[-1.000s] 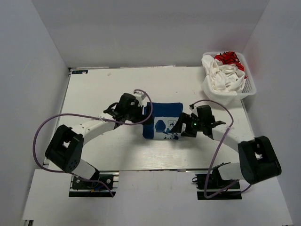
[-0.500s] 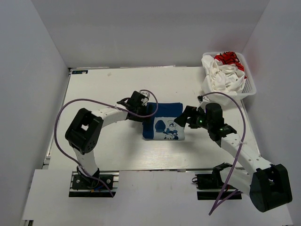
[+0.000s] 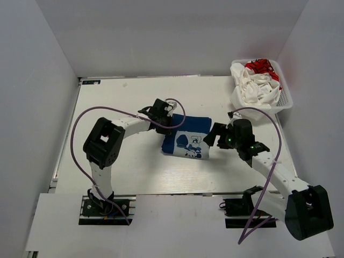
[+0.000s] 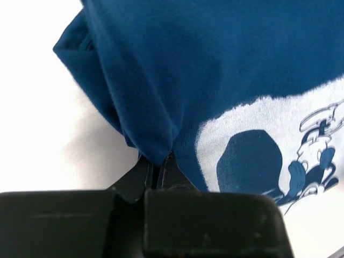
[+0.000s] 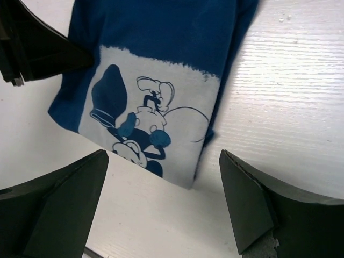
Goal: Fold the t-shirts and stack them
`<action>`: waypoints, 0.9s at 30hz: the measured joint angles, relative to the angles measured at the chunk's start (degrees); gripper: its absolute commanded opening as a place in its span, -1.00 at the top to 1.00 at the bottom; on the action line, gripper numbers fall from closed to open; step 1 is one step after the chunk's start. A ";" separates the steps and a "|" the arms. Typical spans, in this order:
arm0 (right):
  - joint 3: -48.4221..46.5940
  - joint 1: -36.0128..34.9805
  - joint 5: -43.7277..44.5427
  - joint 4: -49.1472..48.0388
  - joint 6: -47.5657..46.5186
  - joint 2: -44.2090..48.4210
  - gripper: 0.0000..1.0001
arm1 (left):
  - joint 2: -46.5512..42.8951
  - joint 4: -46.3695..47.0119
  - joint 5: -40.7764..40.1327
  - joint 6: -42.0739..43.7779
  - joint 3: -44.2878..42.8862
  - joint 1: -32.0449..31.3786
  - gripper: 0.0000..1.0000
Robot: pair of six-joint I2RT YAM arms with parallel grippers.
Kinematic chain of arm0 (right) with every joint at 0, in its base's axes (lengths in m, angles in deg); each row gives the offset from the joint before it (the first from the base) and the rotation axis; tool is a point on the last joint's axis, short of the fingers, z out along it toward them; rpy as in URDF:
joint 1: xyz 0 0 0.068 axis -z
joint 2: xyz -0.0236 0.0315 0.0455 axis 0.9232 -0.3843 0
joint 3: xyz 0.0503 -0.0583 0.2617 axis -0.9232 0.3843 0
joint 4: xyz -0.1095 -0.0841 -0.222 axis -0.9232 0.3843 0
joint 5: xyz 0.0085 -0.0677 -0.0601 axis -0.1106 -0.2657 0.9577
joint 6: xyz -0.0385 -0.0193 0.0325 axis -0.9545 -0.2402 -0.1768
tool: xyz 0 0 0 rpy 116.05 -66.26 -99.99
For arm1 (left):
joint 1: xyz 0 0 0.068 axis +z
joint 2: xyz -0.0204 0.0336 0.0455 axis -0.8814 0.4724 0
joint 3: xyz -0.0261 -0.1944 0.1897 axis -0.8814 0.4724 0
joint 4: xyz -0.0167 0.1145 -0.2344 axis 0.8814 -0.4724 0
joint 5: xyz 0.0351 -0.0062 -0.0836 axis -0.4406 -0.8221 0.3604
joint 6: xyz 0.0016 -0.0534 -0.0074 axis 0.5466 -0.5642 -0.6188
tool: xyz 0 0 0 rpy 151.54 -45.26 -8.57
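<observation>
The blue t-shirt [image 3: 188,138] lies folded in the middle of the table, its white cartoon print facing up. My left gripper [image 3: 169,124] sits at the shirt's left edge and is shut on a pinch of the blue t-shirt [image 4: 215,64]; in the left wrist view the left gripper [image 4: 158,161] has its jaws pressed together on the fold. My right gripper [image 3: 216,135] hovers just right of the shirt, open. In the right wrist view the right gripper [image 5: 162,156] stands wide above the near corner of the blue t-shirt [image 5: 161,48]. The white t-shirt with the red graphic [image 3: 257,86] lies crumpled in the basket.
A white mesh basket [image 3: 287,102] stands at the table's back right corner. Purple cables loop from both arms over the table. White walls close in the left, back and right sides.
My left gripper has gone from open to shut on the blue t-shirt's left edge, and the shirt has turned slightly. My right gripper has drawn back to the right off the shirt.
</observation>
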 measured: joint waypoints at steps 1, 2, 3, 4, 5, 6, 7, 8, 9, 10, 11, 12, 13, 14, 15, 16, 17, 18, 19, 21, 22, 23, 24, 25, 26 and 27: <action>0.00 0.02 0.66 0.20 -0.02 -0.02 -0.79 | 0.59 -0.57 -0.04 0.42 -1.03 0.20 1.00; 0.00 0.02 1.16 0.28 -0.02 -0.04 -0.79 | 1.20 -1.36 -0.26 1.16 -2.25 0.52 1.00; 0.00 0.02 1.79 0.28 -0.07 -0.15 -0.79 | 1.99 -2.80 -0.87 2.32 -4.09 0.90 1.00; 0.00 0.02 2.05 0.28 -0.07 -0.28 -0.79 | 2.47 -3.69 -1.79 3.19 -5.35 1.27 1.00; -0.02 0.02 2.36 0.31 -0.11 -0.44 -0.79 | 2.97 -5.16 -3.41 4.59 -7.17 1.90 1.00; -0.04 0.02 2.71 0.33 -0.11 -0.74 -0.79 | 3.50 -6.82 -5.35 5.99 -9.16 2.58 1.00; -0.17 0.02 3.04 0.35 -0.13 -1.07 -0.79 | 4.00 -8.07 -7.65 7.26 -11.06 3.32 1.00; -0.59 0.02 3.52 0.39 -0.13 -1.81 -0.79 | 4.57 -9.03 -11.13 8.79 -13.57 4.57 1.00; -0.96 0.02 3.82 0.48 -0.22 -2.32 -0.79 | 5.05 -10.60 -13.55 10.34 -15.56 5.66 1.00; -1.53 0.02 4.09 0.59 -0.31 -2.93 -0.79 | 5.60 -11.61 -15.47 11.43 -17.11 6.58 1.00; -2.56 0.02 4.48 0.76 -0.33 -3.80 -0.79 | 6.16 -12.20 -17.55 12.79 -18.53 7.72 1.00; -3.48 0.02 4.76 0.76 -0.35 -4.59 -0.79 | 6.62 -12.39 -19.58 14.10 -19.39 8.92 1.00; -4.39 0.02 5.07 0.72 -0.37 -5.22 -0.79 | 6.88 -12.48 -21.24 15.21 -19.74 10.12 1.00; -5.11 0.02 5.25 0.63 -0.39 -5.73 -0.79 | 7.13 -12.52 -22.62 16.31 -19.91 11.37 1.00; -5.75 0.02 5.44 0.57 -0.42 -6.12 -0.79 | 7.41 -12.63 -23.65 17.29 -20.04 12.55 1.00; -6.47 0.02 5.68 0.57 -0.48 -6.64 -0.79 | 7.98 -12.90 -24.57 18.45 -20.46 13.94 1.00; -7.28 0.02 5.86 0.50 -0.55 -7.39 -0.79 | 8.81 -13.27 -25.42 19.52 -21.24 15.39 1.00; -8.13 0.02 6.08 0.44 -0.59 -8.28 -0.79 | 9.94 -13.62 -26.27 20.52 -22.40 16.90 1.00; -8.98 0.02 6.12 0.46 -0.66 -9.40 -0.79 | 11.17 -13.90 -27.12 21.55 -23.91 18.49 1.00; -11.23 0.02 6.14 0.61 -0.81 -12.17 -0.79 | 13.88 -14.56 -28.15 23.19 -27.50 21.35 1.00; -12.17 0.02 6.12 0.59 -0.94 -13.51 -0.79 | 15.32 -14.95 -28.63 23.98 -29.57 22.95 1.00; -13.03 0.02 6.10 0.68 -1.05 -14.58 -0.79 | 16.57 -15.30 -28.96 24.63 -31.45 24.33 1.00; -13.77 0.02 6.05 0.87 -1.20 -15.58 -0.79 | 17.84 -15.39 -29.27 25.38 -33.51 25.81 1.00; -14.56 0.02 6.03 0.98 -1.40 -16.59 -0.79 | 19.06 -15.50 -29.59 26.01 -35.30 27.08 1.00; -15.43 0.02 6.03 1.38 -1.57 -17.53 -0.79 | 20.50 -15.78 -29.99 26.82 -37.55 28.44 1.00; -16.17 0.02 6.03 1.70 -1.66 -18.34 -0.79 | 21.97 -15.98 -30.25 27.50 -39.78 29.68 1.00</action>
